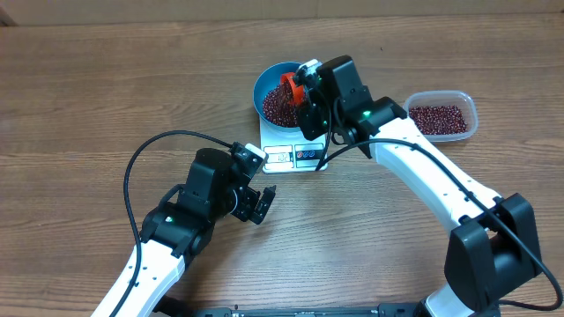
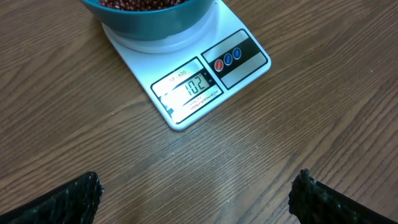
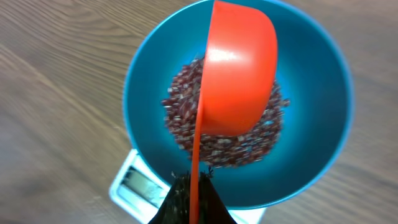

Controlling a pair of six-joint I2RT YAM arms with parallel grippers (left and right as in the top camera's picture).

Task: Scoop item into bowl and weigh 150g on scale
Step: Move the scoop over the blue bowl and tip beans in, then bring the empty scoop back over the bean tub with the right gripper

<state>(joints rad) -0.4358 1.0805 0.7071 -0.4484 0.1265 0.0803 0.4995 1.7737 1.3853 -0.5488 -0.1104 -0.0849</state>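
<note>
Overhead, we see the blue bowl [image 1: 258,88] sitting on the white scale [image 1: 282,157], covering its 12 o'clock end so that the display edge at 6 o'clock is left readable. The right end effector [image 1: 302,95] hangs over the bowl's 3 o'clock side, its fingers clamped together on the handle of an orange scoop [image 1: 289,82]. In the right wrist view the scoop is turned with its back toward the camera and its mouth down over the beans [image 1: 275,107]. We judge it is tipped that way to empty its load into the bowl. No beans can be seen falling. The beans lie in a shallow heap on the bowl's floor, and more wait in the clear tub [image 1: 441,94] at 3 o'clock of the bowl, well apart from it. The left end effector [image 1: 263,201] hovers above the bare table [image 1: 106,79] at 7 o'clock of the scale, fingers spread apart and holding nothing. We think it is parked there so its camera can watch the display [image 2: 189,86], which reads 102. On that reading we judge the weighing nearly done, with the scoop soon to be put down.
</note>
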